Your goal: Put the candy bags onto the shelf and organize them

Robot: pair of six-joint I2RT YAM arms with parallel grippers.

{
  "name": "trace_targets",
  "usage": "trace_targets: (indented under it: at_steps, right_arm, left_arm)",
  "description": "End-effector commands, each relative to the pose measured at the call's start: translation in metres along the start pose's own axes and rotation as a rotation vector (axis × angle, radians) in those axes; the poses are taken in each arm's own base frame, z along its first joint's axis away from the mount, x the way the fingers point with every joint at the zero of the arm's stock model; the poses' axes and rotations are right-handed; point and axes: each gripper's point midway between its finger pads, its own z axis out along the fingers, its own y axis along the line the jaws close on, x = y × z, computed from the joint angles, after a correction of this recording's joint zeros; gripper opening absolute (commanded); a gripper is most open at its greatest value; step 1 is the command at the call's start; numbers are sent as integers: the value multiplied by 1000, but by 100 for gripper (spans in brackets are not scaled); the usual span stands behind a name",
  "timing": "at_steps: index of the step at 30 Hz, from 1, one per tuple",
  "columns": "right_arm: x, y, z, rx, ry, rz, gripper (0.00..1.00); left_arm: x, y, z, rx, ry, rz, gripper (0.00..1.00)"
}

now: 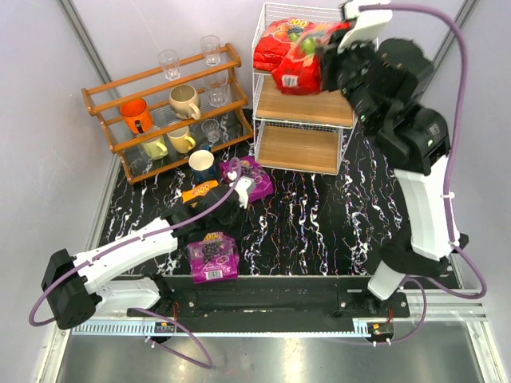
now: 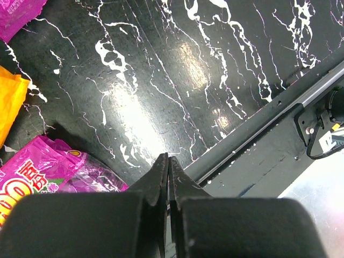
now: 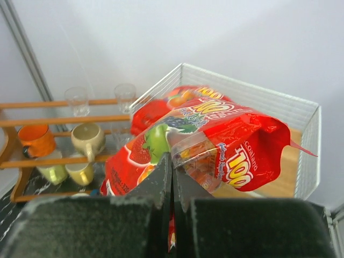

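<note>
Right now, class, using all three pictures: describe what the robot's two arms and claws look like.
The left arm and right arm have white link shells and bulky black joint housings. A purple cable loops along each. The left claw and right claw are matt black, tapering to thin tips.

The top external camera hangs above and behind the arm bases. It looks steeply down over the whole black white-veined marble counter (image 1: 335, 223), from the black mounting rail (image 1: 263, 297) to the tall white wire shelf with wooden tiers (image 1: 306, 108) and the low brown wooden mug rack (image 1: 128, 82).

The left wrist camera sits close above the counter and looks down past the left end effector (image 2: 168, 158). It shares the marble and the rail with the overhead view.

The right wrist camera is raised. It looks nearly level past the right end effector (image 3: 171, 160), with a red glossy plastic candy bag (image 3: 226, 145) very near the lens. Beyond is the shelf's top basket and the white wall (image 3: 215, 37), and the mug rack is at the left.
</note>
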Motion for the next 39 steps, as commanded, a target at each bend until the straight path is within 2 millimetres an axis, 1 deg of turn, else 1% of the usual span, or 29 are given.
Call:
trace_targets:
  at_steps: [1,2,3,4,5,6,7,8,9,10,12,13,14,16,17,18,19,20,22,23,25,26,27,28,30,31,33,36,39]
  right_arm:
    - [-49,-34,-6,-88,-156,-9,0]
    - [-47,-30,-2,-158,-157,23,0]
    - [-44,-51,4,-138,-153,30,0]
    - [-38,-58,13,-149,-142,43,0]
    - [-34,-52,16,-226,-133,77,0]
    - [-29,-68,22,-217,-126,69,0]
    - [-29,-69,27,-241,-130,99,0]
    - [-21,-62,34,-311,-109,123,0]
    - [-18,-64,37,-329,-104,129,0]
    - [-21,-70,39,-336,-117,127,0]
    - [-12,-72,49,-379,-97,154,0]
    - [-15,-81,50,-373,-114,151,0]
    - [-12,-81,53,-406,-104,179,0]
    - [-15,-86,55,-436,-118,215,0]
    - [-12,-96,60,-429,-118,226,0]
    - [-16,-100,61,-434,-139,224,0]
    - [-14,-100,62,-451,-132,246,0]
    - [-10,-107,67,-445,-129,254,0]
    - [-11,-105,71,-466,-136,270,0]
    - [-4,-125,76,-430,-129,277,0]
    - [-2,-133,81,-433,-134,295,0]
    - [4,-137,87,-433,-126,309,0]
    - [1,-143,88,-431,-143,304,0]
    - [8,-147,95,-438,-130,332,0]
    - [5,-153,96,-450,-145,355,0]
    - [13,-156,102,-461,-132,367,0]
    - [16,-158,106,-475,-129,381,0]
    - [31,-161,116,-485,-105,408,0]
    - [40,-162,123,-493,-91,431,0]
  left_arm:
    - [-25,-10,-10,18,-67,25,0]
    - [-25,-11,-9,21,-66,27,0]
    - [-25,-11,-8,19,-63,29,0]
    - [-26,-11,-8,20,-63,33,0]
    - [-27,-12,-8,21,-64,37,0]
    - [-27,-13,-8,25,-62,41,0]
    - [-29,-13,-9,25,-69,47,0]
    - [-31,-14,-9,26,-71,50,0]
    - [-30,-13,-8,23,-68,53,0]
    - [-32,-13,-9,24,-73,57,0]
    - [-32,-12,-8,20,-71,58,0]
    - [-34,-13,-8,21,-73,60,0]
    - [-34,-13,-8,22,-74,61,0]
    - [-34,-11,-7,18,-69,65,0]
    - [-34,-10,-6,17,-68,64,0]
    - [-35,-10,-6,16,-69,65,0]
    - [-36,-9,-5,13,-68,66,0]
    - [-36,-9,-4,13,-67,65,0]
    - [-36,-8,-3,12,-64,67,0]
    - [-36,-9,-3,14,-65,67,0]
    - [-36,-8,-2,12,-64,65,0]
    - [-36,-8,-1,14,-62,64,0]
    - [-37,-8,-1,13,-62,65,0]
    - [-37,-7,0,11,-63,66,0]
    - [-37,-7,1,9,-57,67,0]
    - [-37,-6,2,8,-54,66,0]
    - [-37,-5,4,5,-52,67,0]
    - [-36,-4,6,4,-44,66,0]
    - [-33,-3,8,4,-38,64,0]
